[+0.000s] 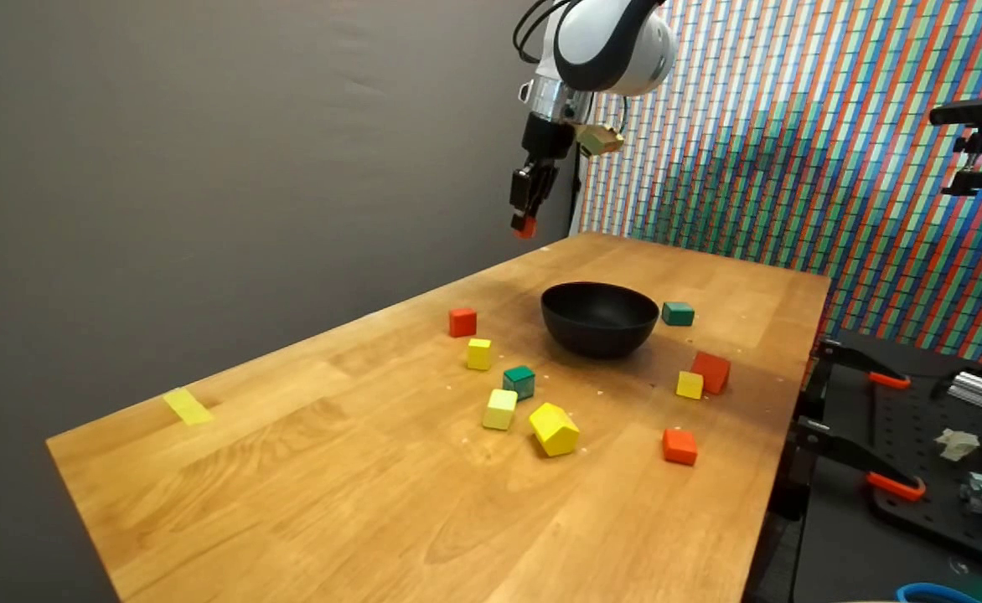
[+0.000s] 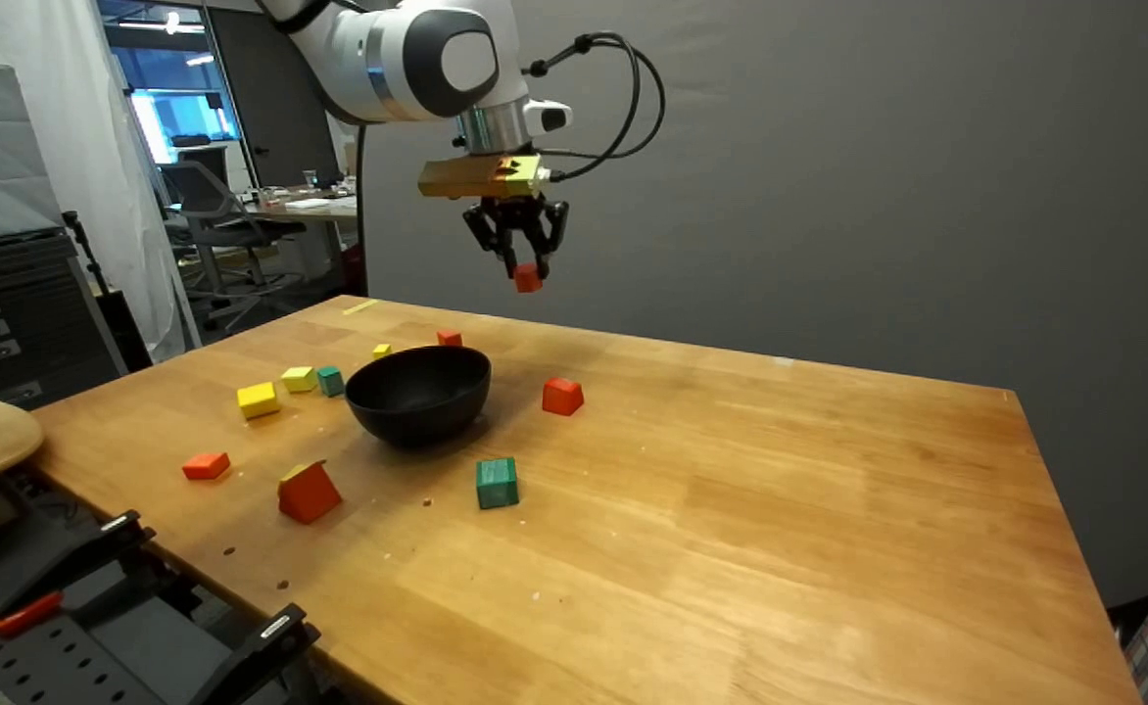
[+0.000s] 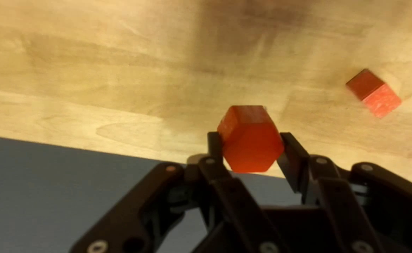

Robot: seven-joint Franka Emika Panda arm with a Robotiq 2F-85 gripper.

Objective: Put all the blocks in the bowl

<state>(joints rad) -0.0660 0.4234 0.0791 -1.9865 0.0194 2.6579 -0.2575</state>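
Observation:
My gripper (image 2: 527, 268) is shut on a red block (image 3: 253, 140), pinched between both fingertips and raised well above the table near the grey wall. The black bowl (image 1: 600, 322) stands upright on the table, and its outer wall and some of its dark inside show. On one side of it lie a red block (image 1: 462, 322), a yellow block (image 1: 479, 354), a green block (image 1: 518, 382), a pale yellow block (image 1: 500, 409) and a bigger yellow block (image 1: 554, 430). Elsewhere rest an orange-red block (image 1: 679, 446), a yellow block (image 1: 689, 385) touching a red one (image 1: 711, 372), a green block (image 2: 497, 483) and a red block (image 2: 562, 397).
A flat yellow strip (image 1: 188, 406) is stuck near one table corner. The grey wall (image 2: 829, 196) runs along the long edge of the wooden table (image 2: 780, 548). Beyond the opposite edge, black clamps with orange grips (image 1: 895, 486) sit on a dark cart.

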